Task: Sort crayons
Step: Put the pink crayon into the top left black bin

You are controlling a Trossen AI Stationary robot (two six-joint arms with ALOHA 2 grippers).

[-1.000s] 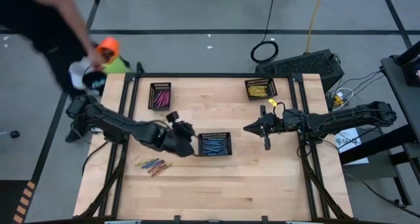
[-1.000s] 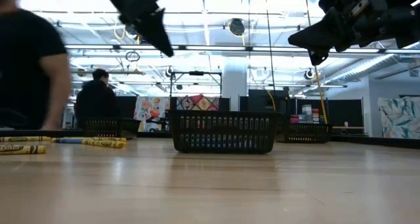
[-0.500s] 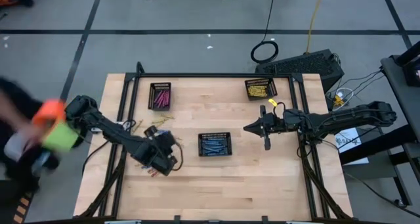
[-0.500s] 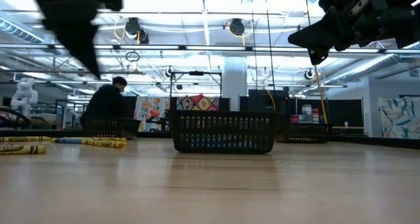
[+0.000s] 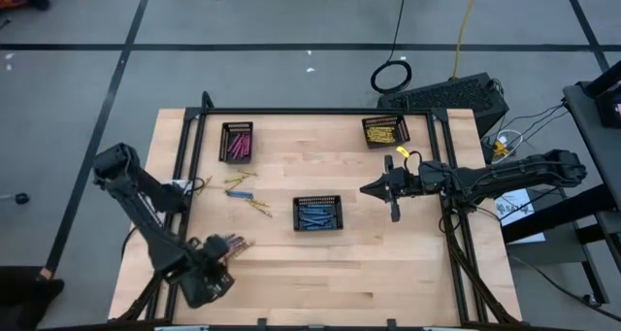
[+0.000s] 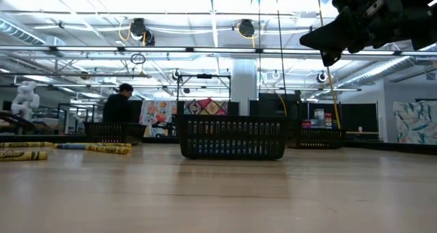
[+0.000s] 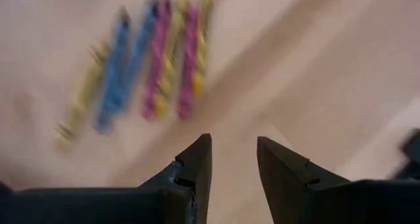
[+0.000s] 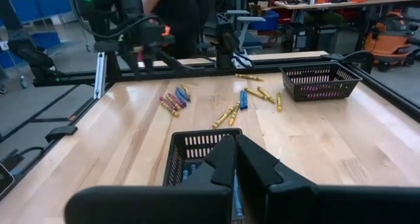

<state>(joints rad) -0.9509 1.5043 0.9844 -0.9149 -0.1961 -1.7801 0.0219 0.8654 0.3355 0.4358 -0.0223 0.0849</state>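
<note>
Crayons, loose, group one: a short row of blue, pink and yellow sticks lying side by side on the bare wood near the table's front left edge; the same row shows in the left wrist view, blurred.

Crayons, loose, group two: mostly yellow with one blue, scattered on the wood between the pink tray and the blue tray, apart from group one.

Crayons, sorted: pink ones in the back-left tray; yellow ones in the back-right tray; blue ones in the centre tray.

Left gripper: at the table's front left corner, just beside group one and above the wood. Fingers stand partly apart, nothing between them.

Right gripper: hangs above the table to the right of the centre tray, pointing toward it. Fingers closed together, empty; the centre tray lies just past the tips in the right wrist view.

Table: light wooden top in a dark frame.

Background, low view: a person in dark clothing beyond the table's far edge.
</note>
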